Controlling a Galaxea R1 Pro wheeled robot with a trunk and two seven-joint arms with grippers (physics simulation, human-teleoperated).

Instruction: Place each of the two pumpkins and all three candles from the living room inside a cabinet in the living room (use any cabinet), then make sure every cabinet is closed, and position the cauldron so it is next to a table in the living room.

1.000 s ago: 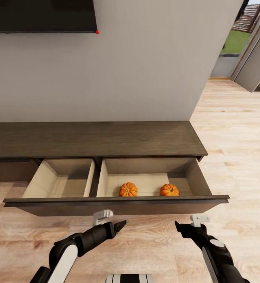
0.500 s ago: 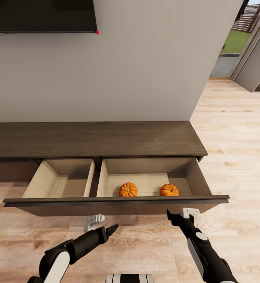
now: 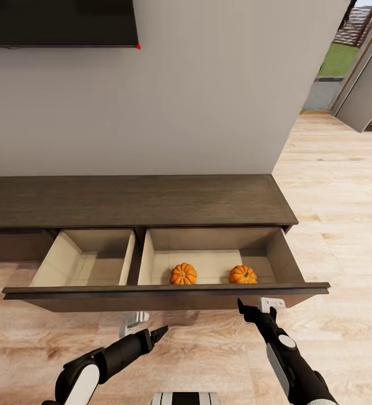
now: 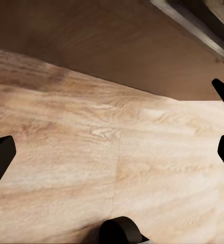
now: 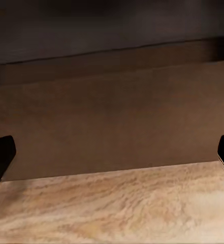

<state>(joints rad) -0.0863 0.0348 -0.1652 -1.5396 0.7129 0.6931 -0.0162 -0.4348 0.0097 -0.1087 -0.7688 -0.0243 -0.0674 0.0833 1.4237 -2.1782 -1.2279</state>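
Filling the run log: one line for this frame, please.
drawer: open | pumpkins: both in its right bay | left gripper: open, empty, above floor | right gripper: open, empty, near drawer front

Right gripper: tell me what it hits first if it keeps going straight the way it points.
Most likely the open drawer's dark front panel: the right gripper points at it from just below, empty, jaws open. Depth is uncertain.

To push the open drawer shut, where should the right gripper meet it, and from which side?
Meet the flat, handleless drawer front of the cabinet on its outer face, coming from the robot's side and pushing toward the wall. The right gripper is open, low against that face, with nothing to clamp. A push nearer the middle would probably slide it straighter. Both pumpkins sit inside.
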